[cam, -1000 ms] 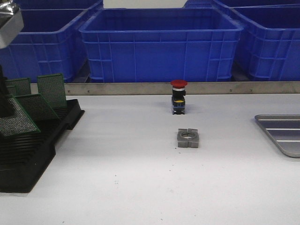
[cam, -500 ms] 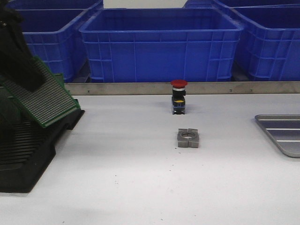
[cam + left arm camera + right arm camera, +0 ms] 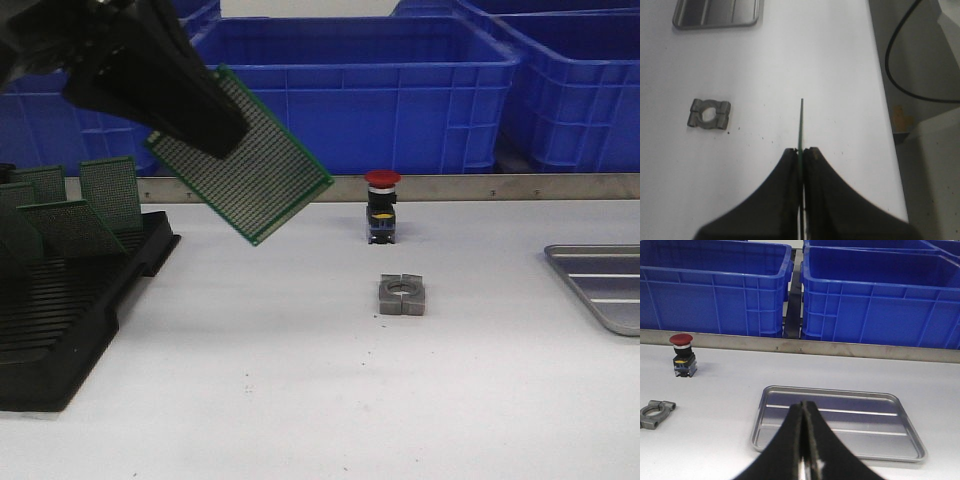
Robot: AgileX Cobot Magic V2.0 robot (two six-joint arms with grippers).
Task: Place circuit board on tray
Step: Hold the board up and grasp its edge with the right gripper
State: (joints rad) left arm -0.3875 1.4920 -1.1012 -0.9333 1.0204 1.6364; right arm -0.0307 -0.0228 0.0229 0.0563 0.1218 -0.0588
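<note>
Surface: white tabletop (image 3: 300,380), blue bins (image 3: 345,95) lining its far edge.
Left claw (image 3: 801,152): gripping circuit board (image 3: 245,160), tilting midair.
Right claw (image 3: 804,410): clenched empty.
Cut off: tray (image 3: 600,285) running past the frame.

The left hand (image 3: 190,115) covers the middle of the upper-left edge of the circuit board (image 3: 255,170). The front view's right edge cuts off most of the tray (image 3: 600,285), and its left edge cuts off the black rack (image 3: 60,330).

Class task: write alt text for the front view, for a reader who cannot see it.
The left gripper holds a green circuit board tilted in the air above a white table. Right of it stand a red push-button and a metal clamp; the tray lies far right.
</note>
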